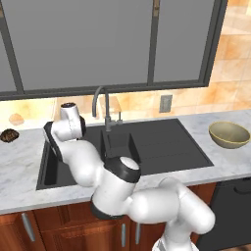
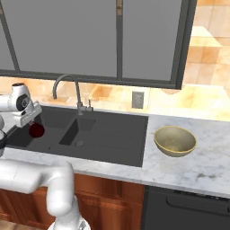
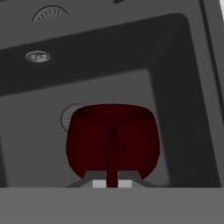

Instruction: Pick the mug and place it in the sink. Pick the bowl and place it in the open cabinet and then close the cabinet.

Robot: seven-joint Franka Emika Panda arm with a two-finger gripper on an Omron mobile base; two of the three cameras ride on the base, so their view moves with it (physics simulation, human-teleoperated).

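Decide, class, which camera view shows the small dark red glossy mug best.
The hand view: the small dark red glossy mug sits large and central, rim and handle clear, above a basin of the matte black sink. The right base view shows it as a small red shape under the gripper. The left base view adds nothing.

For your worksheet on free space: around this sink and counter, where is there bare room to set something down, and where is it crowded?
Free: the marble counter around the bowl, and the sink drainboard beside it. Crowded: the left basin, where the pincer holds the mug above the drain, and the far-left counter with one small dark brown item.
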